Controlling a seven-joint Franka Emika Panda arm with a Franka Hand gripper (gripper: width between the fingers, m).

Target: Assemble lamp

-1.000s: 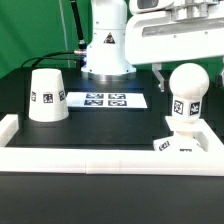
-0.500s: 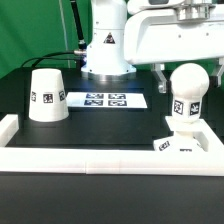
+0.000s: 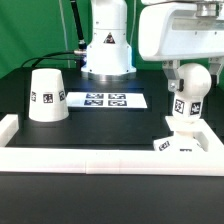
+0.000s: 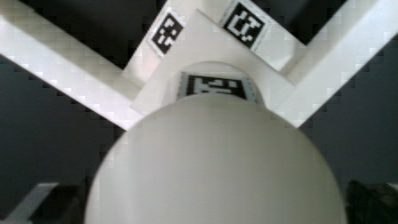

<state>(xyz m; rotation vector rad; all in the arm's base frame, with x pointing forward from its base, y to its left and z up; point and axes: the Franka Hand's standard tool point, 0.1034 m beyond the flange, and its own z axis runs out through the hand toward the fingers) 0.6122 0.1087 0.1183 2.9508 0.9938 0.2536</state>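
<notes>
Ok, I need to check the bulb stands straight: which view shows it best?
The exterior view: the bulb shows whole, ball to stem, upright on the base. The wrist view looks along it from close, so its ball fills much of the picture and hides most of the stem.

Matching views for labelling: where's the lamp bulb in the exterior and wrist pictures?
Exterior view: the bulb stands upright on the base, at the exterior view's right.
Wrist view: the bulb fills most of the picture, seen from above with its ball nearest the camera.
Shared landmark: the tagged base under the bulb's stem shows in both views.
</notes>
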